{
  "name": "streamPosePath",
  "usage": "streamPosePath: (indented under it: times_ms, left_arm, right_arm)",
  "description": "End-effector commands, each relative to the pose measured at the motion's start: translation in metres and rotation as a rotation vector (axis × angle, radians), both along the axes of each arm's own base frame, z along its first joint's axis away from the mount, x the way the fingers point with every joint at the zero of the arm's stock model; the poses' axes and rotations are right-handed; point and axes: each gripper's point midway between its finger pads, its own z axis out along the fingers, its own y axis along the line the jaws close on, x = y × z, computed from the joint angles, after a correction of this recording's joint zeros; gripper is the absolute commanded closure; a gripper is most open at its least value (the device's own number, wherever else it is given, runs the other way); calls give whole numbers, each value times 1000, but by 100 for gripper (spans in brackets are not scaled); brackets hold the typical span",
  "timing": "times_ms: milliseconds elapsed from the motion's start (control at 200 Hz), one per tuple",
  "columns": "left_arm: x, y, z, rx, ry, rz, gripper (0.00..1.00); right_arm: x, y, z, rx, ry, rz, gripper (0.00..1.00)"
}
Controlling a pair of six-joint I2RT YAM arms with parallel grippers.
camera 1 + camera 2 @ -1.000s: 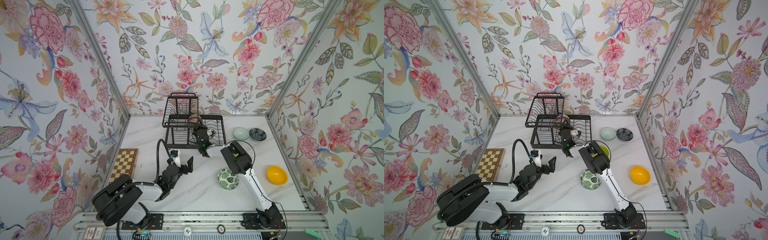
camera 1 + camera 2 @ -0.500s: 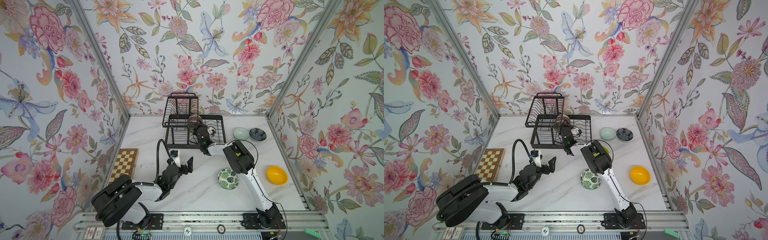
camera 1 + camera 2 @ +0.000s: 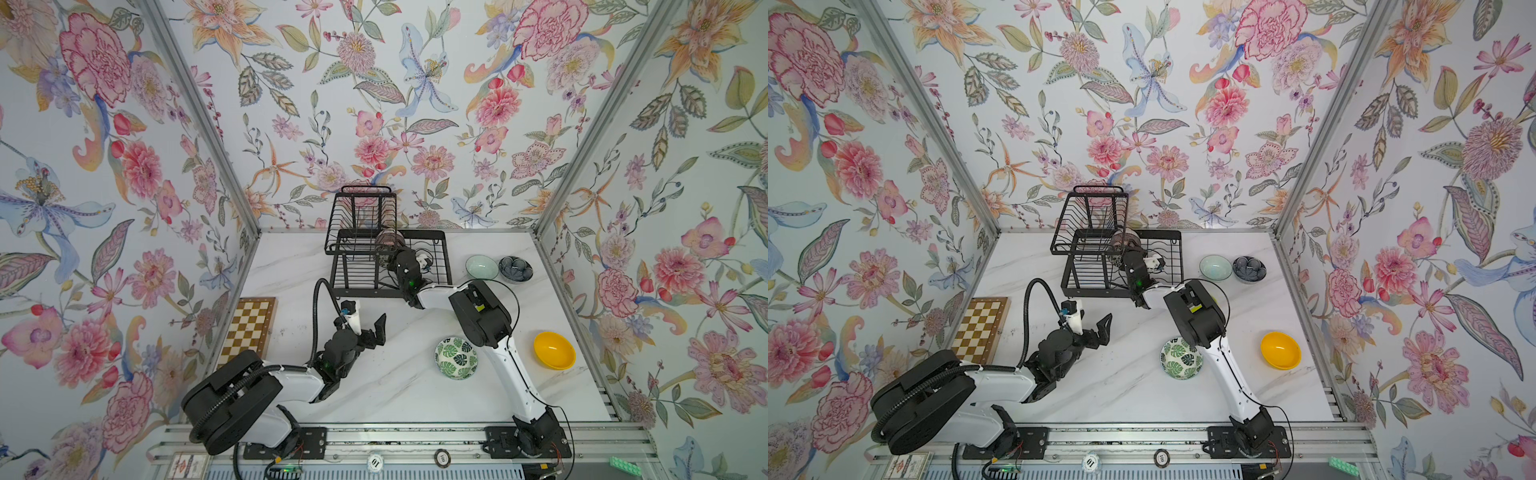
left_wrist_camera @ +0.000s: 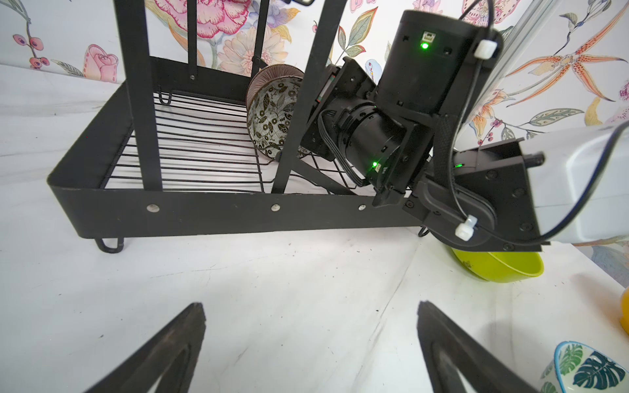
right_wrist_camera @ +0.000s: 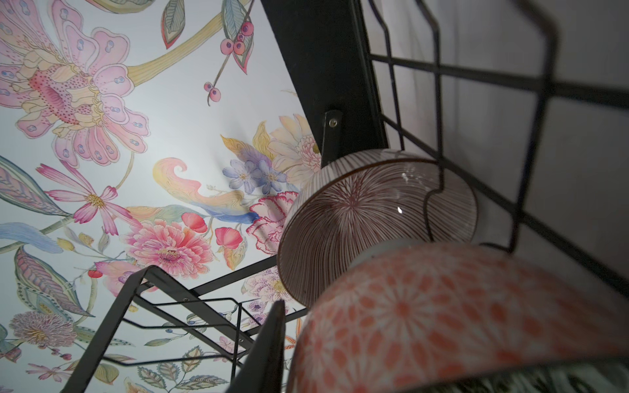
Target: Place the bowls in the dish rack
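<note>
Chessboard [image 3: 249, 328] at left, left gripper [image 4: 311, 347] spread wide above the table [image 3: 395, 395], dish rack [image 4: 204, 211] with pink ribbed bowl [image 4: 272, 73] and black-and-white patterned bowl [image 4: 270, 115] on edge in its lower tray, right gripper [image 3: 397, 259] beside them, jaws' state unclear, green-leaf bowl [image 3: 456, 358] on the table.

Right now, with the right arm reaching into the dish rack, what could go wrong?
Backing out, the jaws of the right gripper could knock over the patterned bowl, standing on edge next to the pink ribbed bowl. Its wrist sits close to a post of the dish rack and could snag. The lime green bowl lies just under that arm and could be struck.
</note>
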Motion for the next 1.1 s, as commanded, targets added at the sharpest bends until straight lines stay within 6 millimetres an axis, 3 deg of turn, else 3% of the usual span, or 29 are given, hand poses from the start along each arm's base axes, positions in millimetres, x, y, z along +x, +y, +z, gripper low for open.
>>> streamPosePath:
  times_ms: [0,1096]
  left_arm:
    - [4,7,9,-23,-15,38,1]
    - [3,9,15,-27,-1,46,1]
  right_arm:
    - [-9,-1,-36,-109,114,29,73]
    - [-19,-2,2,-90,66,79,46]
